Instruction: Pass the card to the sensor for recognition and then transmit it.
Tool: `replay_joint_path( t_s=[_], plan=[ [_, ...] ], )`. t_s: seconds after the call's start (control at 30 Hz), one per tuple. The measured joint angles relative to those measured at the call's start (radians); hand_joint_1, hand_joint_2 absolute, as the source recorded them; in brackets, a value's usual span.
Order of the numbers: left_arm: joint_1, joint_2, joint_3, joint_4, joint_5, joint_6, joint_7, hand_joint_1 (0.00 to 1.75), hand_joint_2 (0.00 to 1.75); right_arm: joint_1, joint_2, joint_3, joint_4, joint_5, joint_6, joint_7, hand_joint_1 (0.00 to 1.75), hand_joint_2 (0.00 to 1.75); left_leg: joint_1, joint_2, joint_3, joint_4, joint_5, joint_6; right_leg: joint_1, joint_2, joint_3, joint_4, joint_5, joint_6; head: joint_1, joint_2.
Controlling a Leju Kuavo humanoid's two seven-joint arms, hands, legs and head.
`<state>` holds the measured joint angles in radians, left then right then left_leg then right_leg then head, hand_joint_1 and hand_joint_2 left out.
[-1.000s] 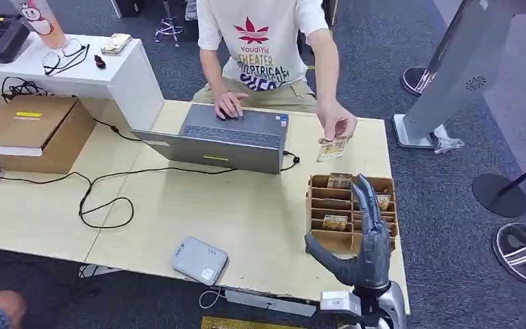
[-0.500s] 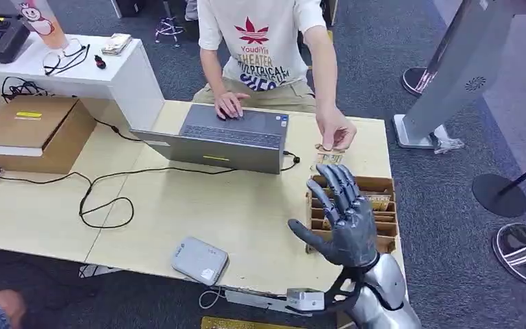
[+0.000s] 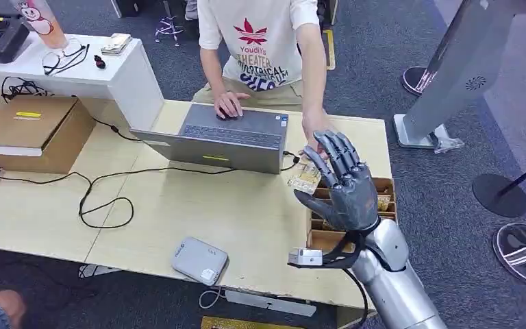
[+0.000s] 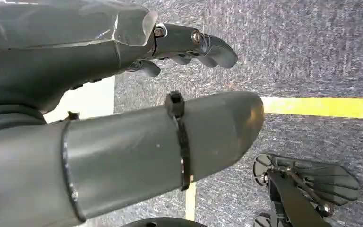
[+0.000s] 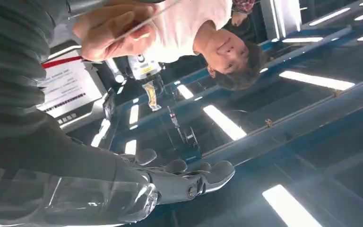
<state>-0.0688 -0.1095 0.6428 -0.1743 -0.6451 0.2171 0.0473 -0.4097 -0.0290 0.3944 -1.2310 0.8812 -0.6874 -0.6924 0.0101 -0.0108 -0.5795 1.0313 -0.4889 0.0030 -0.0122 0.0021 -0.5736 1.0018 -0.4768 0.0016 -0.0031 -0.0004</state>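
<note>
A: While the right hand (image 3: pixel 346 188) is raised over the table's (image 3: pixel 246 205) right end, how do its fingers (image 3: pixel 335 154) lie?

B: Spread apart and pointing up, thumb out to its left, nothing in it. The palm faces away from the head camera.

A: And the card (image 3: pixel 305 179)?

B: Just left of the thumb, well above the tabletop, with the person's hand (image 3: pixel 313 133) coming down behind the fingertips. Whether the robot's thumb touches the card, I cannot tell; the person's fingers are mostly hidden behind the robot's.

A: What sits beneath the hand?

B: The compartmented cardboard tray (image 3: pixel 383 188), its rim showing to the right of the palm and below the wrist, with more cards in the slots.

A: The sensor?

B: A grey reader (image 3: pixel 199 260), well off to the hand's lower left, near the table's front edge. The laptop (image 3: pixel 212 140) stands to the hand's upper left.

A: The left hand (image 4: pixel 123 109)?

B: Its wrist view shows it over grey carpet, thumb stretched out, fingers lightly curled, holding nothing.
</note>
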Motion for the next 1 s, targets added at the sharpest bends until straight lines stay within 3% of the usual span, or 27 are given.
replay_joint_path(
  t_s=[0.1, 0.13, 0.17, 0.2, 0.23, 0.3, 1.0],
  plan=[
    [-0.006, 0.0, -0.002, 0.0, -0.005, 0.0, 0.003, 0.0, 0.0, -0.015, 0.0, -0.002, 0.019, -0.001, 0.0, 0.007, 0.02, 1.75, 0.0, 0.0, 0.0, 0.0, 0.0, 0.0, 0.0, 0.0, 0.0, 0.0, 0.0, 0.0, 0.0, 0.0],
    [-0.006, 0.0, -0.003, 0.0, -0.005, 0.0, 0.004, 0.0, 0.0, -0.019, 0.001, -0.002, 0.024, -0.004, 0.0, 0.01, 0.3, 1.75, 0.0, 0.0, 0.0, 0.0, 0.0, 0.0, 0.0, 0.0, 0.0, 0.0, 0.0, 0.0, 0.0, 0.0],
    [-0.006, 0.0, -0.003, 0.0, -0.005, 0.0, 0.004, 0.0, 0.0, -0.023, 0.001, -0.002, 0.028, -0.008, 0.0, 0.013, 0.68, 1.75, 0.0, 0.0, 0.0, 0.0, 0.0, 0.0, 0.0, 0.0, 0.0, 0.0, 0.0, 0.0, 0.0, 0.0],
    [-0.006, 0.0, -0.005, 0.0, -0.006, 0.0, 0.004, 0.0, 0.0, -0.026, 0.001, -0.002, 0.032, -0.013, 0.0, 0.018, 0.68, 1.75, 0.0, 0.0, 0.0, 0.0, 0.0, 0.0, 0.0, 0.0, 0.0, 0.0, 0.0, 0.0, 0.0, 0.0],
    [-0.006, 0.0, -0.006, 0.0, -0.006, 0.0, 0.004, 0.0, 0.0, -0.027, 0.001, -0.002, 0.036, -0.019, 0.0, 0.018, 1.54, 1.75, 0.0, 0.0, 0.0, 0.0, 0.0, 0.0, 0.0, 0.0, 0.0, 0.0, 0.0, 0.0, 0.0, 0.0],
    [-0.006, 0.0, -0.008, 0.0, -0.006, 0.0, 0.002, 0.0, 0.0, -0.027, 0.001, -0.002, 0.041, -0.024, 0.0, 0.018, 1.69, 1.75, 0.0, 0.0, 0.0, 0.0, 0.0, 0.0, 0.0, 0.0, 0.0, 0.0, 0.0, 0.0, 0.0, 0.0],
    [-0.008, 0.0, -0.02, 0.0, -0.016, -0.001, 0.006, 0.0, 0.0, -0.026, 0.002, -0.002, 0.049, -0.053, 0.0, 0.027, 1.75, 1.75, 0.0, 0.0, 0.0, 0.0, 0.0, 0.0, 0.0, 0.0, 0.0, 0.0, 0.0, 0.0, 0.0, 0.0]
  ],
)
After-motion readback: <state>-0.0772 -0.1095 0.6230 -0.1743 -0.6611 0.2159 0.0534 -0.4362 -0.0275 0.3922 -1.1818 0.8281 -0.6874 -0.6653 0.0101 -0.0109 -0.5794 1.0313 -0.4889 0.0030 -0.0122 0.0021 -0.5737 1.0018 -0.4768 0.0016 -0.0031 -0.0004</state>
